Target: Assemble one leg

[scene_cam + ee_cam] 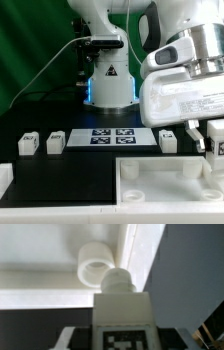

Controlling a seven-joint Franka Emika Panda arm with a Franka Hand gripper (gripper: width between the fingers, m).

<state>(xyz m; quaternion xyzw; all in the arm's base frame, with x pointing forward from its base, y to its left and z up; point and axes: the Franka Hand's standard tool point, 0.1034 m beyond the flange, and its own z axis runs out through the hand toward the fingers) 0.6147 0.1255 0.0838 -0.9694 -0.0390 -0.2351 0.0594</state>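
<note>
My gripper (pixel 124 336) is shut on a leg (pixel 123 308), a white block with a black-and-white marker on its face, held between the two fingers (pixel 70 339). The leg's rounded end (pixel 118 280) points at the white tabletop (pixel 40 280) and sits right beside a round raised socket (pixel 93 266) near the rim; I cannot tell whether they touch. In the exterior view the gripper (pixel 207 140) hangs over the tabletop's (pixel 150 185) far right corner, and the held leg is mostly hidden there.
Two loose legs (pixel 28 145) (pixel 55 142) lie at the exterior view's left and a third (pixel 168 139) lies beside the gripper. The marker board (pixel 112 137) lies in the middle. The robot base (pixel 108 85) stands behind it.
</note>
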